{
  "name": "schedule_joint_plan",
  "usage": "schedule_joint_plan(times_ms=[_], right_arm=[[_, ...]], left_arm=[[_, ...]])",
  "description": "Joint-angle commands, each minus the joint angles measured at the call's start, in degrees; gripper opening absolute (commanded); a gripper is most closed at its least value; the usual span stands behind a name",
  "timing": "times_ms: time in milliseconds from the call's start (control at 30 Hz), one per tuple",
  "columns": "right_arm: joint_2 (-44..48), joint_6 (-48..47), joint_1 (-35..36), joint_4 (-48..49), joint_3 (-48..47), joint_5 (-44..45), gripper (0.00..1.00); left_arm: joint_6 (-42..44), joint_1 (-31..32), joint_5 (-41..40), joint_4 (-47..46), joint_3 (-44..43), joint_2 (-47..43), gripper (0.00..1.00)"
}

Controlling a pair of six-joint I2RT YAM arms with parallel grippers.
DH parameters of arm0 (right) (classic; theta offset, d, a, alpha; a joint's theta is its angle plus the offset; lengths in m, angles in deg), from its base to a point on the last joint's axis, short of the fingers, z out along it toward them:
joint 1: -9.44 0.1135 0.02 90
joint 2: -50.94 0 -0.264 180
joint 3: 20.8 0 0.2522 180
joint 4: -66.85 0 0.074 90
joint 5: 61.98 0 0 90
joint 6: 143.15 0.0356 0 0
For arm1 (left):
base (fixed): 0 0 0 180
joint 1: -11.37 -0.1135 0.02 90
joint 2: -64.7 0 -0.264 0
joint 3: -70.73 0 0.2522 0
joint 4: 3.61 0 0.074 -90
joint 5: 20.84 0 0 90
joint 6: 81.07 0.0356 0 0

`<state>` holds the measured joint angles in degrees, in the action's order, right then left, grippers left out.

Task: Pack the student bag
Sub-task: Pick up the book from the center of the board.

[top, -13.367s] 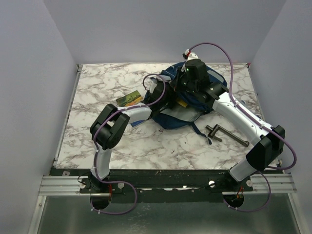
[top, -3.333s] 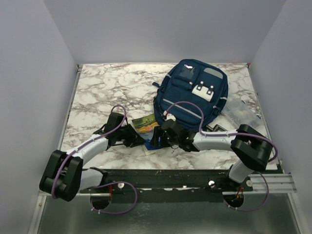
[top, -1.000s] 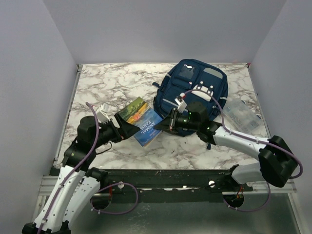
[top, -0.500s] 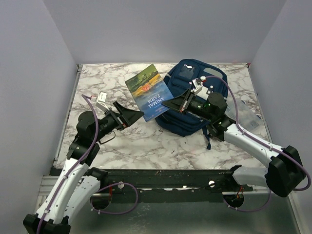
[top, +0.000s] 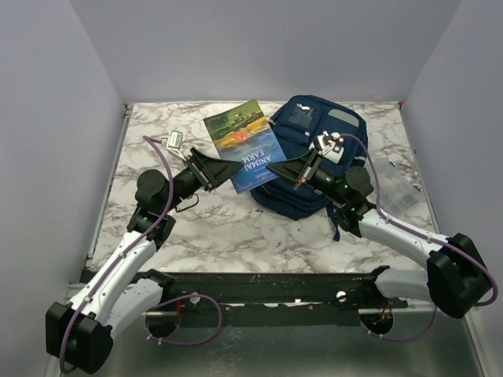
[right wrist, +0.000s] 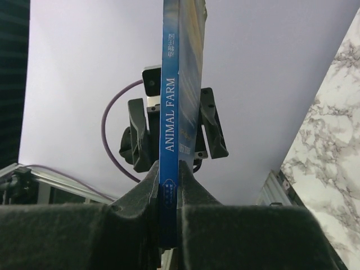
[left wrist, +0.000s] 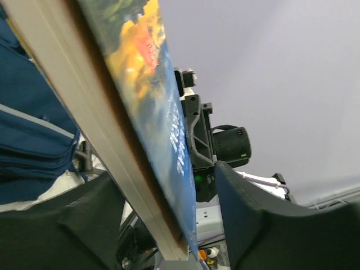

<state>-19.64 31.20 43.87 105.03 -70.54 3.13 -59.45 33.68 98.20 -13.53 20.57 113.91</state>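
The upheld book [top: 244, 145] stands in the way beside the student bag [top: 314, 118].

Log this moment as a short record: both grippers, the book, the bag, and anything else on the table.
left gripper: open, fingers on either side of the book, with a gap showing on one side
right gripper: shut on the book's spine
book: Animal Farm, held clear of the table, tilted, cover facing up
student bag: navy, lying front up at the far right of the table
other: clear plastic item to the right of the bag
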Motion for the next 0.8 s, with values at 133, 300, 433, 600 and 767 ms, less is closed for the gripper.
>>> schedule_joint_plan(times_ms=[133, 300, 433, 600, 767], right_arm=[[2.98, 2.97, 0.29, 11.38, 3.52, 1.00, 0.01], [5.70, -11.08, -0.16, -5.02, 2.42, -9.30, 0.39], [6.41, -35.53, -0.66, -38.28, -5.49, -14.66, 0.69], [6.01, -51.92, -4.43, -60.00, -14.03, -18.02, 0.81], [4.87, -54.42, -9.89, -63.36, -17.24, -26.87, 0.83]], left_arm=[[-2.13, 0.90, 5.44, -16.68, 2.79, 4.85, 0.23], [1.98, 0.66, 13.01, -17.01, -0.80, 7.47, 0.00], [4.83, -0.01, 24.75, -16.90, -2.74, 10.92, 0.00], [5.88, -0.78, 35.53, -16.92, -3.27, 13.50, 0.00], [6.28, -0.95, 39.57, -16.92, -2.95, 11.59, 0.00]])
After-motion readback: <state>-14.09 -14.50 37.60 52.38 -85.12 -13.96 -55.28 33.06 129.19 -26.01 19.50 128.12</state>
